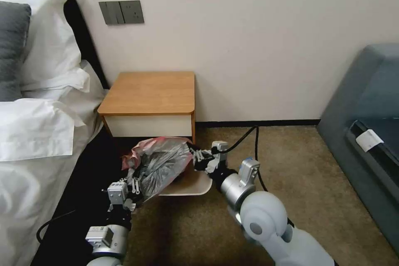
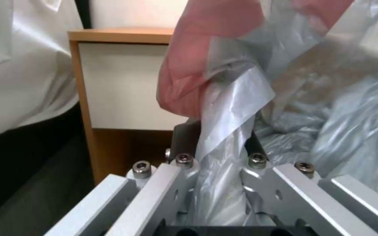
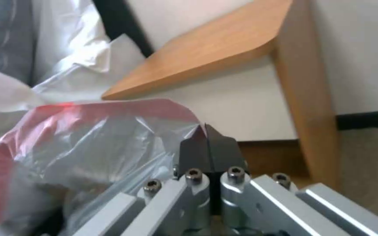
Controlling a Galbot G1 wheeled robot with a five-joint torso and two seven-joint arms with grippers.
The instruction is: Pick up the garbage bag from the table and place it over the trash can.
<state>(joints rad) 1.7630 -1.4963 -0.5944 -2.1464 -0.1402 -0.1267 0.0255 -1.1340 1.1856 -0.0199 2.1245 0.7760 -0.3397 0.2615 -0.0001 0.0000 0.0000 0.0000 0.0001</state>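
Your left gripper (image 1: 134, 183) is clamping its jaws on a fold of the bag (image 1: 160, 164); your right gripper (image 1: 197, 157) is pinching the bag's far edge with jaws closed tight. You are stretching the bag over the bin (image 1: 189, 185), below the bare table (image 1: 149, 91). Next calls for lowering the pink rim around the bin's lip. I cannot tell what the bin is holding.

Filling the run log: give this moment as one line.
left hand: shut on garbage bag | right hand: shut on bag rim | bag: over trash can | table: bare
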